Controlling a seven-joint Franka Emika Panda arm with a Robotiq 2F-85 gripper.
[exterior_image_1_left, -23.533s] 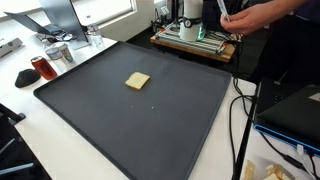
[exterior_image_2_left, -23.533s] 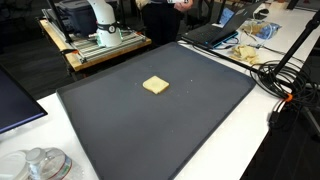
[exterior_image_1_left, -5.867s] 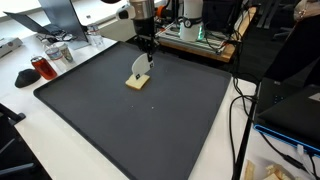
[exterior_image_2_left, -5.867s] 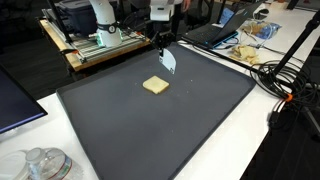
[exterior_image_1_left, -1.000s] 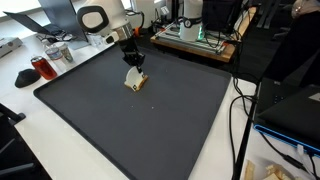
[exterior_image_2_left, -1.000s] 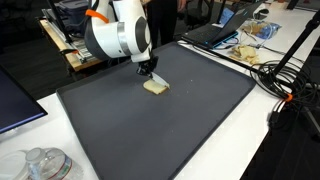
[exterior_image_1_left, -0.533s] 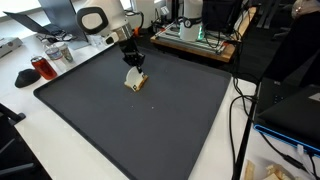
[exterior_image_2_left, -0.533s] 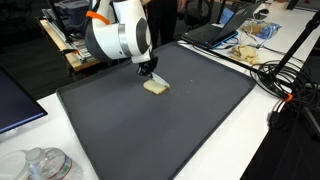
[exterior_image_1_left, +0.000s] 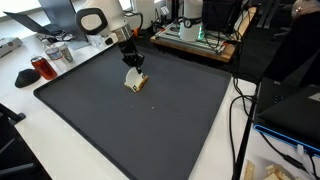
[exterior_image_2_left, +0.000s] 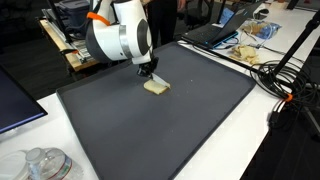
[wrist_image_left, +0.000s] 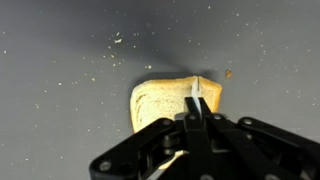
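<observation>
The hand (exterior_image_1_left: 134, 63) is seen lowered over the far part of a large black mat (exterior_image_1_left: 130, 130), which is spread on a white counter (exterior_image_1_left: 18, 100). Its jaws are drawn fully together, and a thin white blade (exterior_image_1_left: 133, 75) is clamped between them, pointing down toward the mat.

A single bread slice (exterior_image_1_left: 139, 83) lies flat on the mat directly beneath the hand, toward the far left of the mat's middle in this exterior view. The lower end of the blade meets the slice there; whether it presses into the bread cannot be told.

In an exterior view, the hand (exterior_image_2_left: 148, 69) is shown just above the bread slice (exterior_image_2_left: 156, 88), with the black mat (exterior_image_2_left: 185, 130) stretching bare toward the near right.

In the wrist view, the hand (wrist_image_left: 197, 125) enters from the bottom, and the white blade (wrist_image_left: 197, 98) is seen edge-on, standing over the right part of the bread slice (wrist_image_left: 158, 102). The slice's pale crumb and browner crust are shown, with its rounded edge to the far side. Small crumbs (wrist_image_left: 228, 73) are scattered on the mat around it, one just beside the slice's far right corner.

Off the mat, a red container (exterior_image_1_left: 40, 67) stands on the counter at the far left, and tangled cables (exterior_image_2_left: 285, 75) lie on the counter to the right.
</observation>
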